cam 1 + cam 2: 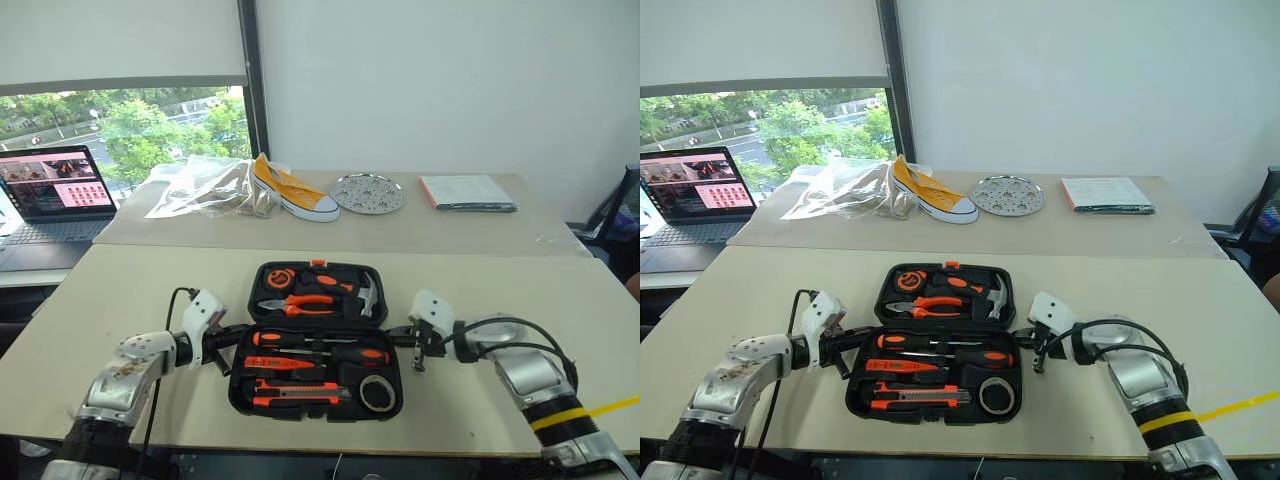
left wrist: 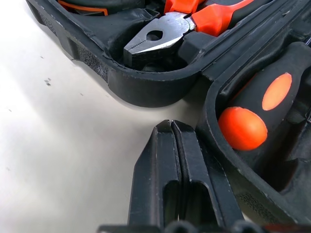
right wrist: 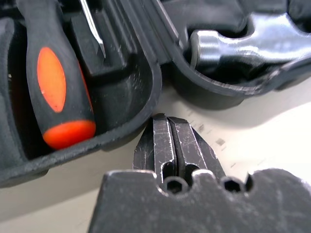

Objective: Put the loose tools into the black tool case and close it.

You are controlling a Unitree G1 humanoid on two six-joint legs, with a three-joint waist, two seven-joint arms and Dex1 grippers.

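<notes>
Black tool case lies open at lower centre of the frame, tools seated in its recesses, hinge line running left to right. Left gripper and right gripper, both pinched shut and empty, flank that hinge, equally near.

Both arms: silver metal links, white wrist housings, looped black cables. Right forearm wears a yellow tape band. Gripper fingers black, scuffed.
</notes>
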